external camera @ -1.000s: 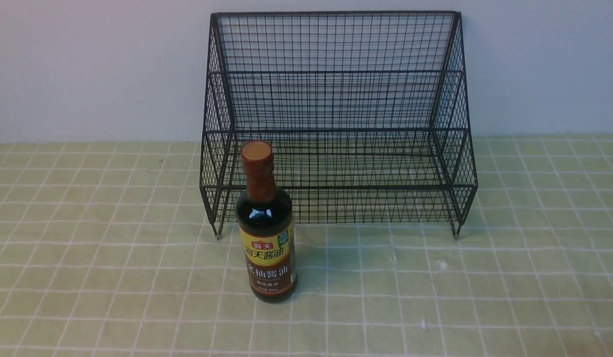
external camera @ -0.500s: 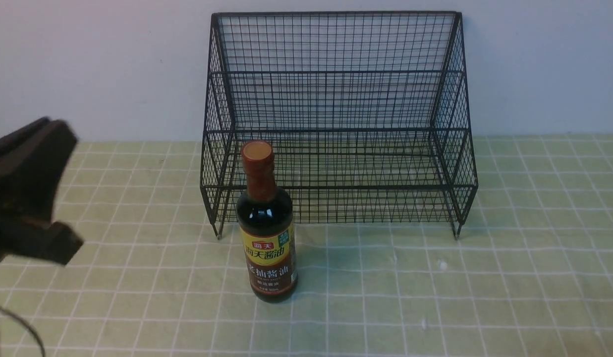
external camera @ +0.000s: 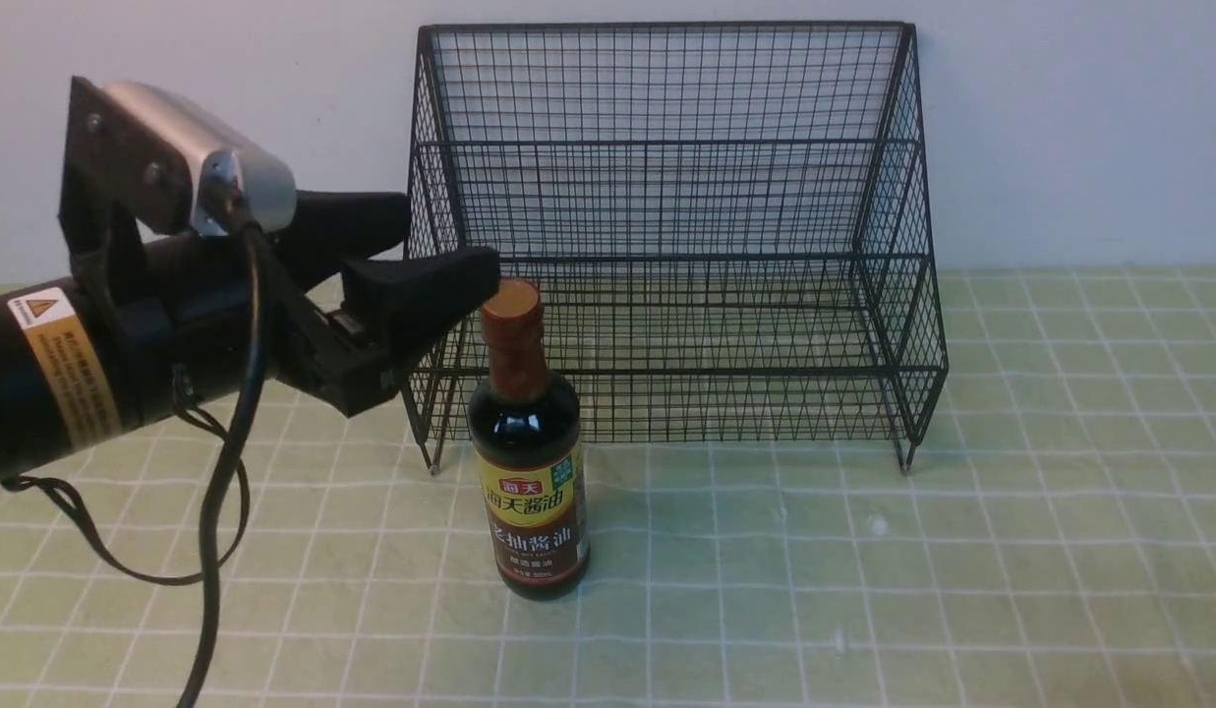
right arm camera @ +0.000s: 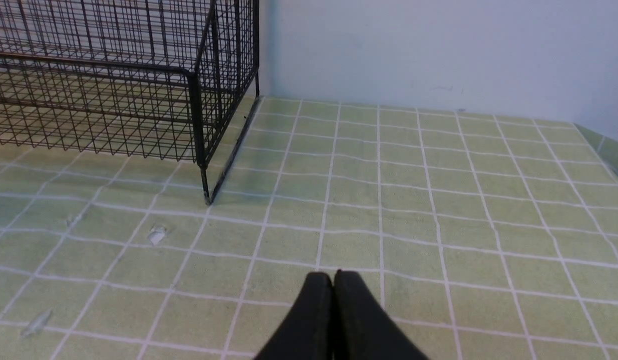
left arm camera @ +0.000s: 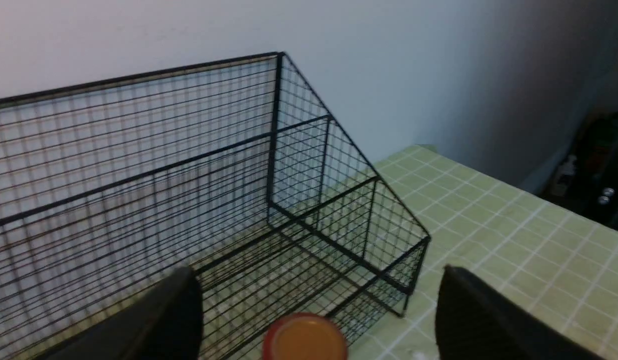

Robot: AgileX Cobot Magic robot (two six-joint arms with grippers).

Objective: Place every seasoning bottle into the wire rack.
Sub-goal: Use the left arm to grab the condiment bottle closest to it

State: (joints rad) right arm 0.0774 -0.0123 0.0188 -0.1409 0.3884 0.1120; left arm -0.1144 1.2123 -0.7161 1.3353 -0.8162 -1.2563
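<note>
The seasoning bottle (external camera: 529, 462) stands upright on the green checked cloth (external camera: 912, 590), left of centre in the front view. It is just in front of the left front corner of the wire rack (external camera: 666, 197), which fills the upper middle of the frame and holds nothing. The left gripper (external camera: 448, 243) hovers at about the height of the bottle's cap (external camera: 512, 302), jaws spread wide and empty. Its nearer finger is just beside the cap (whether it touches, I cannot tell). In the left wrist view the cap shows between the two fingers, roughly centred. The right gripper (right arm camera: 332, 280) is pressed closed on nothing, well above bare cloth and well away from the rack.

The step in hand looks like the grasp. To do it well, the jaws should keep the cap centred and come lower, so the pads close on the neck wrap or shoulder, not the smooth cap. A tall bottle like this probably tips easily, so a side nudge is the risk. Then close firmly and lift straight up, clearing the rack's front rail before heading for the lower tier.
</note>
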